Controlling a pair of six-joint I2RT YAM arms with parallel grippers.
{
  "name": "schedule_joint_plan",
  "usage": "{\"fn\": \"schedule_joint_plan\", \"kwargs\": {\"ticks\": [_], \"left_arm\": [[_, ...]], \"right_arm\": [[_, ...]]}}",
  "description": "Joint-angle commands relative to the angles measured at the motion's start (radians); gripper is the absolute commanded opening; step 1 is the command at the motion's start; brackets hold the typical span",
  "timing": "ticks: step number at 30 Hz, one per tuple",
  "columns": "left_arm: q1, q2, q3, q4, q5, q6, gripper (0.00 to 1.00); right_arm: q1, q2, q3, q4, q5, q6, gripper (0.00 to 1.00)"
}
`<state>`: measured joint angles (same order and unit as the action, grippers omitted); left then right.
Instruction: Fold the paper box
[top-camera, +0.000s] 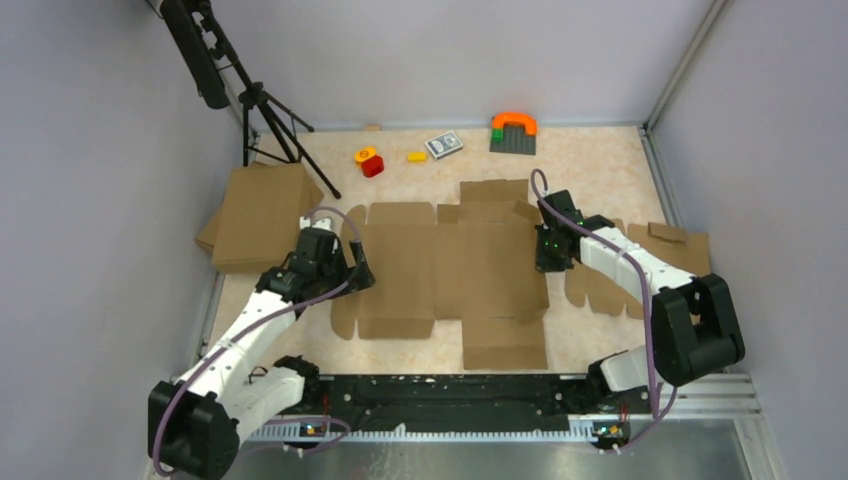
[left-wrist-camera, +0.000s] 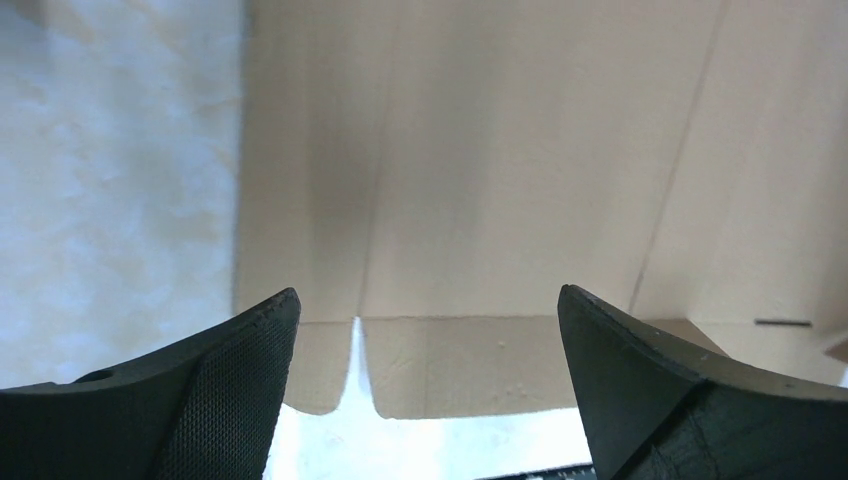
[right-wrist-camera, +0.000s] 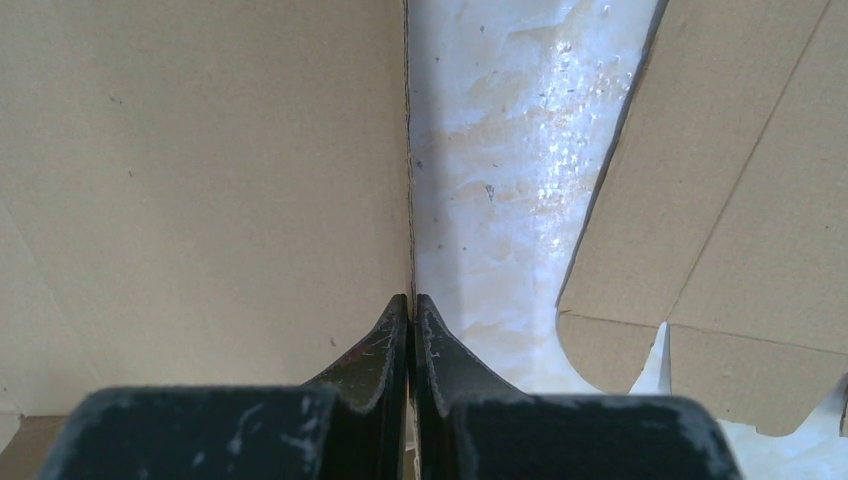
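Observation:
The paper box (top-camera: 450, 270) is a wide flat brown die-cut sheet with flaps, lying in the middle of the table. My left gripper (top-camera: 357, 275) is open over the sheet's left edge. In the left wrist view its fingers straddle the sheet (left-wrist-camera: 500, 150) and its small end tabs, and the gripper (left-wrist-camera: 428, 340) holds nothing. My right gripper (top-camera: 548, 262) is at the sheet's right edge. In the right wrist view the gripper (right-wrist-camera: 411, 300) is shut on the thin edge of the panel (right-wrist-camera: 200, 150).
A second notched cardboard blank (top-camera: 640, 270) lies right of the sheet, also in the right wrist view (right-wrist-camera: 740, 200). Flat brown boxes (top-camera: 262, 215) are stacked at the left by a tripod (top-camera: 265, 110). Small toys (top-camera: 369, 160), a card deck (top-camera: 443, 144) and an orange arch (top-camera: 513, 122) sit at the back.

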<state>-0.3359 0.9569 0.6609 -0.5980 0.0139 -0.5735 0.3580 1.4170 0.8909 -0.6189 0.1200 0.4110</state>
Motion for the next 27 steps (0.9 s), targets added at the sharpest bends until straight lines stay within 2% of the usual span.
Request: {"fn": "schedule_joint_plan", "kwargs": {"ticks": [1,9,13,17,23,27], "left_arm": [[0.057,0.027,-0.038,0.069,-0.081,-0.033,0.99],[0.071,0.108,-0.068,0.129,-0.215,-0.005,0.97],[0.069,0.204,-0.066,0.156,-0.195,0.004,0.97],[0.070,0.237,-0.055,0.169,-0.183,0.012,0.96],[0.072,0.311,-0.073,0.221,-0.034,0.002,0.94],[0.072,0.343,-0.103,0.272,0.077,-0.005,0.89]], "right_arm": [[0.009,-0.006,0.027,-0.010,0.027,-0.011,0.00],[0.009,-0.006,0.023,-0.018,0.024,-0.018,0.00],[0.009,-0.006,0.023,-0.011,0.013,-0.018,0.00],[0.009,-0.002,0.023,-0.009,-0.001,-0.018,0.00],[0.009,-0.004,0.019,-0.008,-0.016,-0.015,0.00],[0.009,-0.013,0.015,-0.005,-0.026,-0.011,0.00]]}}
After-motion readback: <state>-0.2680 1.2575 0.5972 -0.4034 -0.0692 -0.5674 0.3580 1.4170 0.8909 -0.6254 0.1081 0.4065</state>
